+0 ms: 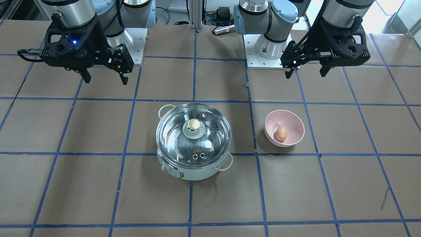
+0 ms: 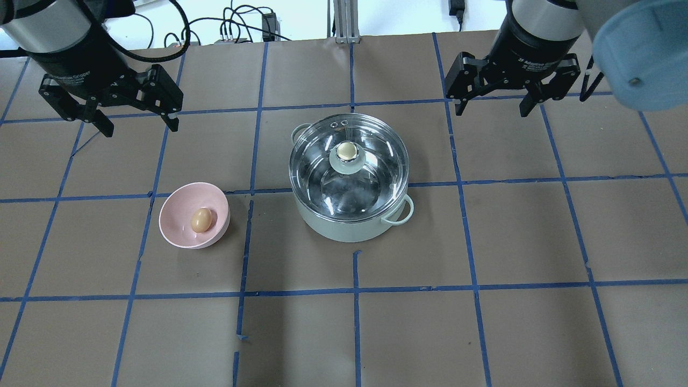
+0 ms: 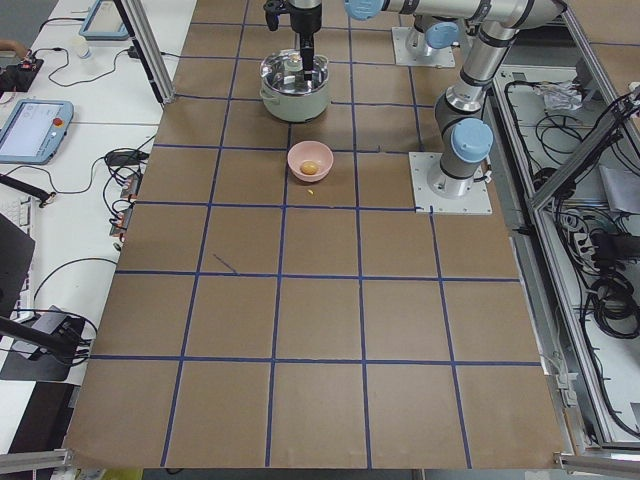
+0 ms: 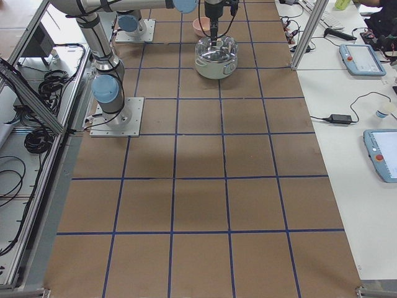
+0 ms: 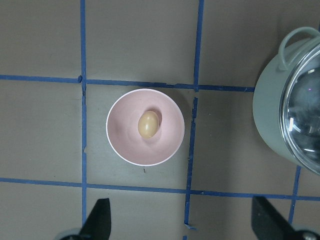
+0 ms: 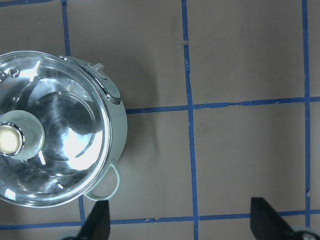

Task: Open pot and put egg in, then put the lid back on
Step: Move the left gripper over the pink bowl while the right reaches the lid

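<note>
The mint-green pot (image 2: 349, 228) stands mid-table with the glass lid (image 2: 371, 172) closed on it, gold-capped knob (image 2: 347, 151) on top. The tan egg (image 2: 201, 219) lies in a pink bowl (image 2: 177, 215) on the pot's left side. My left gripper (image 2: 141, 128) hovers open and empty beyond the bowl; its wrist view shows the egg (image 5: 148, 124) and part of the pot (image 5: 270, 115). My right gripper (image 2: 490, 110) hovers open and empty to the right of and beyond the pot; its wrist view shows the lid (image 6: 65, 135). In the front view: pot (image 1: 194, 171), egg (image 1: 281, 133).
The table is brown paper with a blue tape grid (image 2: 355, 290). The arm bases (image 1: 263, 59) stand on white plates at the robot's edge. The pot's dial (image 1: 166, 168) faces the operators' side. Cables and tablets (image 3: 30, 125) lie off the table.
</note>
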